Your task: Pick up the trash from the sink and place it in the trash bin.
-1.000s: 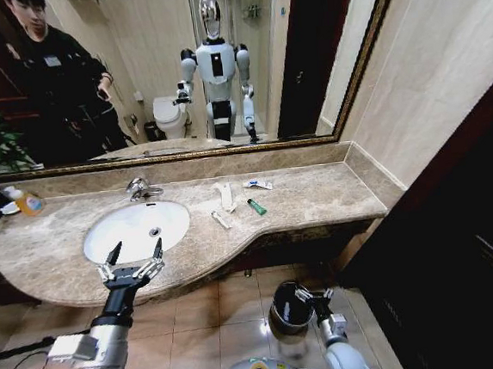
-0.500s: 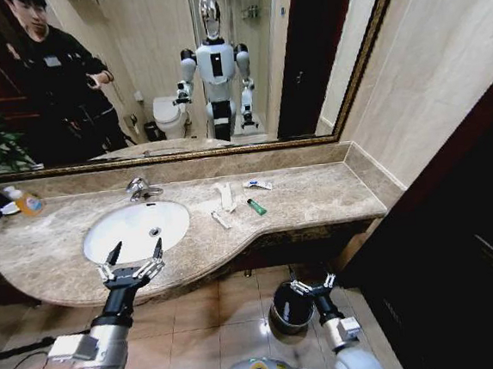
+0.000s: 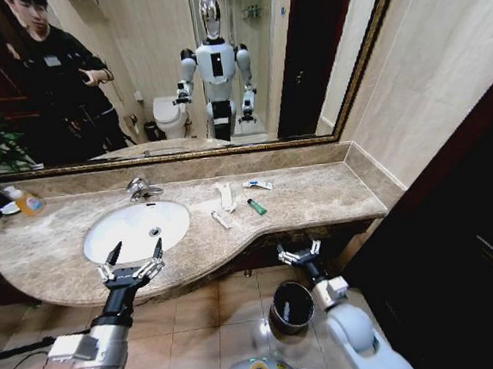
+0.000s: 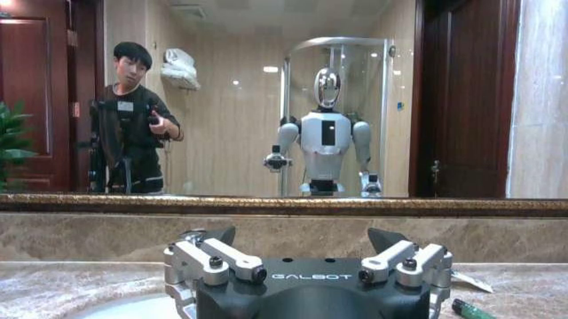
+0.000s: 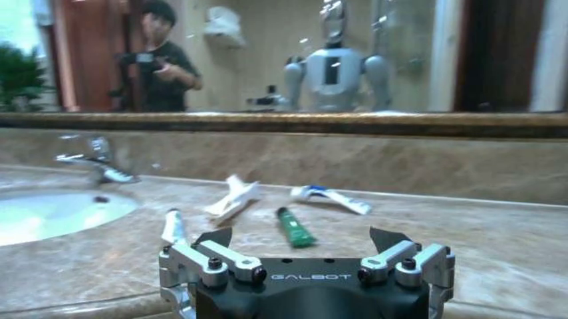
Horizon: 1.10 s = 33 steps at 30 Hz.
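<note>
On the marble table (image 3: pixel 317 197) the green tube (image 3: pixel 256 206) lies at eleven o'clock from the right gripper (image 3: pixel 297 252), the nearer arm, fingers spread empty, long axis running toward them; left gripper (image 3: pixel 130 260) likewise open.

"GALBOT" is printed on the left claw (image 4: pixel 302 240) and the right claw (image 5: pixel 302 239).

Polished beige-brown marble counter (image 3: pixel 317 197) around a glossy white ceramic sink (image 3: pixel 135 229) with a shiny chrome faucet (image 3: pixel 141 189) — the bin (image 3: pixel 291 307) dark with a gleaming metal rim, the green tube (image 5: pixel 293 228) smooth plastic, the wrapper (image 5: pixel 233 197) white and crinkled — and both grippers (image 3: pixel 133 266) (image 3: pixel 298 252) matt black with bare metal links.
</note>
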### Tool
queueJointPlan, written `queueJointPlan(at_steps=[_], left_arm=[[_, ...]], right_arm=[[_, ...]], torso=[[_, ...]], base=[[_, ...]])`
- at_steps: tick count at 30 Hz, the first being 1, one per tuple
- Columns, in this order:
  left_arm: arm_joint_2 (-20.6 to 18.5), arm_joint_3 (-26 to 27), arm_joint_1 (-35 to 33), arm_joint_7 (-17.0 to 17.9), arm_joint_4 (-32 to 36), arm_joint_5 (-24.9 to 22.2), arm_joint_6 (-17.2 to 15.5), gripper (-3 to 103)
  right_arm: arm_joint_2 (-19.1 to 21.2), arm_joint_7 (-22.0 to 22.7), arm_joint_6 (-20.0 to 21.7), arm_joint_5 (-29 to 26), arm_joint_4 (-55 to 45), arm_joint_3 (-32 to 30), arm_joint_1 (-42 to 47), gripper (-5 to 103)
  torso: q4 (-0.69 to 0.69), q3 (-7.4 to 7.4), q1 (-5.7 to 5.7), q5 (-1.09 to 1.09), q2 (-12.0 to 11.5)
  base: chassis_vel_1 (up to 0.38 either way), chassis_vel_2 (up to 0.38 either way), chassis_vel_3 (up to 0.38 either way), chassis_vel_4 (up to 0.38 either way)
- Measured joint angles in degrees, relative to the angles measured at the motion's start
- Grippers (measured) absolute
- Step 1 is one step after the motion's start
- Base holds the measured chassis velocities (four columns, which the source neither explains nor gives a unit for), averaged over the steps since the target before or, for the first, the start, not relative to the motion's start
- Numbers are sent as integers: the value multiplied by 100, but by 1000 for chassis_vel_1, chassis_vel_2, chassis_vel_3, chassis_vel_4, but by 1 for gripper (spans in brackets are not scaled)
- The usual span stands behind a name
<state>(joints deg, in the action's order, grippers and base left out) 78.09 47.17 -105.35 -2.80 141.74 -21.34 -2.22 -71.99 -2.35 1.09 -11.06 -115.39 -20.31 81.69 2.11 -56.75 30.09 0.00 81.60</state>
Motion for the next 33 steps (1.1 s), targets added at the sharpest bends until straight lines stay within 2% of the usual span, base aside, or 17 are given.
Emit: queueJointPlan(at_steps=[2,10,20,33], left_arm=[[0,0,0,0,0,0,0,100],[0,0,0,0,0,0,0,100],[0,0,0,0,0,0,0,100],[0,0,0,0,0,0,0,100]], right_arm=[[83,-165,297,-132,94,103,-325,100],[197,-198,793,-492,533,524,-1257,100],[421,-212,776,-557,1233,866,-1925,100],[453,-154,743,-906,2598,1725,-3510,100]], torso=[[0,0,0,0,0],[1,0,0,0,0],[0,0,0,0,0],[0,0,0,0,0]], base=[[0,0,0,0],[0,0,0,0],[0,0,0,0],[0,0,0,0]])
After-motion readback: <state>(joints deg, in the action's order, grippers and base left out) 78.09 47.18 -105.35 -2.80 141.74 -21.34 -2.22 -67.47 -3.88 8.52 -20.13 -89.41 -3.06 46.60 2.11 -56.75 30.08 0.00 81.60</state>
